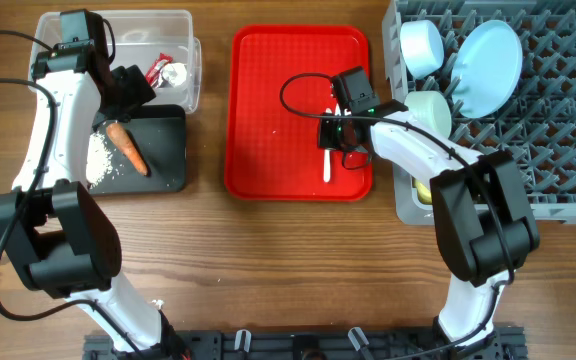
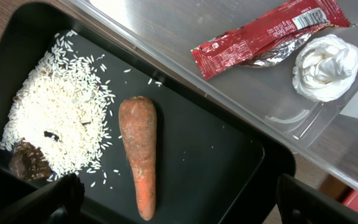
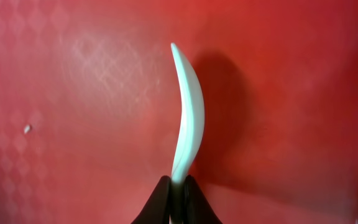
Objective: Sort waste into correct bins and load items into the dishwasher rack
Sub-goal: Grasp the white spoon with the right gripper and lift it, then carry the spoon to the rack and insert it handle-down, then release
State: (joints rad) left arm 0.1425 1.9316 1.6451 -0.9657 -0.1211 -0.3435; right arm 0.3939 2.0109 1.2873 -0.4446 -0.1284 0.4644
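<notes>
My right gripper (image 3: 178, 186) is shut on a pale blue-white utensil (image 3: 188, 112), holding it edge-on just over the red tray (image 3: 73, 93). In the overhead view the same utensil (image 1: 327, 160) lies along the right side of the red tray (image 1: 268, 110), with my right gripper (image 1: 334, 133) on it. My left gripper (image 2: 179, 199) is open and empty above the black bin (image 2: 222, 149), which holds a carrot (image 2: 139, 152) and spilled rice (image 2: 58, 118). The clear bin (image 2: 272, 118) beside it holds a red wrapper (image 2: 263, 37) and a crumpled white tissue (image 2: 326, 67).
The grey dishwasher rack (image 1: 548, 120) at the right holds a pale blue cup (image 1: 423, 45), a pale blue plate (image 1: 488, 68) and a light green bowl (image 1: 430, 110). A dark scrap (image 2: 31, 160) lies in the rice. Bare wood table surrounds the tray.
</notes>
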